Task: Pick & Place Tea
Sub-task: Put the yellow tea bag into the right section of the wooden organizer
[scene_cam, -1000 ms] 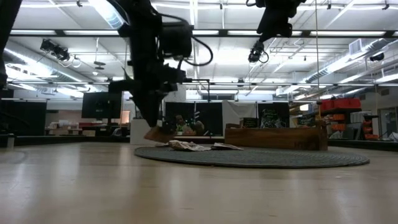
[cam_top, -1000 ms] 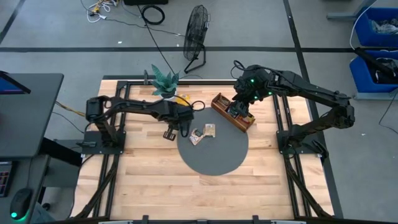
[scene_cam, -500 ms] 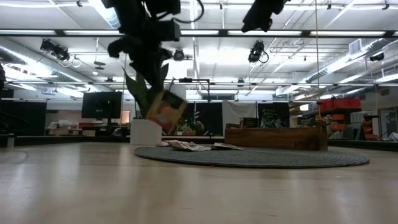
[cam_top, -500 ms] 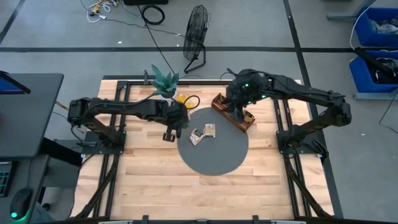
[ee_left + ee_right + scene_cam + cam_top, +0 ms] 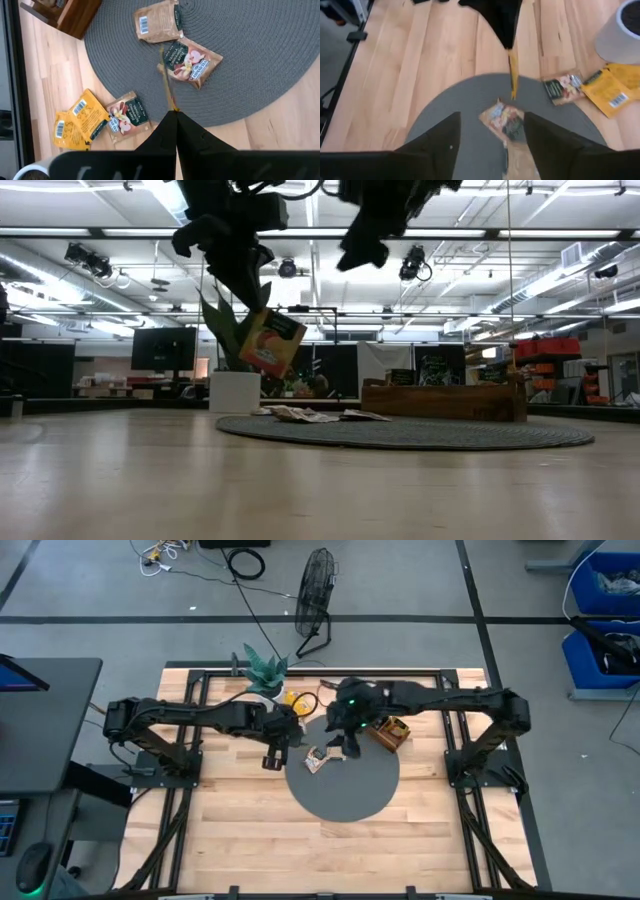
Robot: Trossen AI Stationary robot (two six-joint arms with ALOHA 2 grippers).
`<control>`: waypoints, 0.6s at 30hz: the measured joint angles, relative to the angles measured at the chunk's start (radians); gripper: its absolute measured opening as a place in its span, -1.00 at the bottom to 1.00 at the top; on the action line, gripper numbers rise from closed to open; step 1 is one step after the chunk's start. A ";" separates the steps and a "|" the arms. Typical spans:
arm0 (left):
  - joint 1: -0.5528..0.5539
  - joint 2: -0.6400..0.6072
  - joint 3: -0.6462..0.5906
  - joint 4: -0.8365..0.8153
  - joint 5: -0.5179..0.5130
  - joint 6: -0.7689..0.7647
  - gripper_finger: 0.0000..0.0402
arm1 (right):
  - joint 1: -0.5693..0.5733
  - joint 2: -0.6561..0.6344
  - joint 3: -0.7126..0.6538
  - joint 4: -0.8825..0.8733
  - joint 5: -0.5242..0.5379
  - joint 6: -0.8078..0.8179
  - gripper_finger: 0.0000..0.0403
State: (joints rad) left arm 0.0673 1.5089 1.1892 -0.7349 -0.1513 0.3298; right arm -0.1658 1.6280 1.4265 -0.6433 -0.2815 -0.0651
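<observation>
Hanging above the left edge of the round grey mat, the left gripper is pinched tight on a yellow tea packet, held clear of the table and seen edge-on from its wrist. The right gripper hovers over the mat's far part with fingers spread and nothing between them. Two tea packets lie on the mat below it, three more on the bare wood near the plant pot, away from the wooden tray

You see yellow packets on pale wood, tan-and-dark-green ones on the grey woven mat.
</observation>
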 joint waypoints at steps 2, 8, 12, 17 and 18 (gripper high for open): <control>0.000 0.000 0.000 0.003 0.000 0.000 -1.00 | 0.005 0.034 0.000 0.045 0.001 0.015 0.21; 0.000 0.000 0.000 0.004 0.000 0.003 -1.00 | 0.021 0.103 0.000 0.147 0.037 0.040 0.34; 0.000 0.000 0.000 0.005 -0.001 0.003 -1.00 | 0.031 0.130 0.000 0.161 0.079 0.038 0.31; 0.000 0.000 0.000 0.005 0.000 0.006 -1.00 | 0.035 0.163 0.000 0.192 0.109 0.044 0.23; 0.000 0.000 0.000 0.005 -0.001 0.006 -1.00 | 0.035 0.169 0.000 0.199 0.111 0.049 0.22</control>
State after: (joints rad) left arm 0.0673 1.5089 1.1892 -0.7296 -0.1518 0.3363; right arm -0.1310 1.7974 1.4265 -0.4440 -0.1709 -0.0165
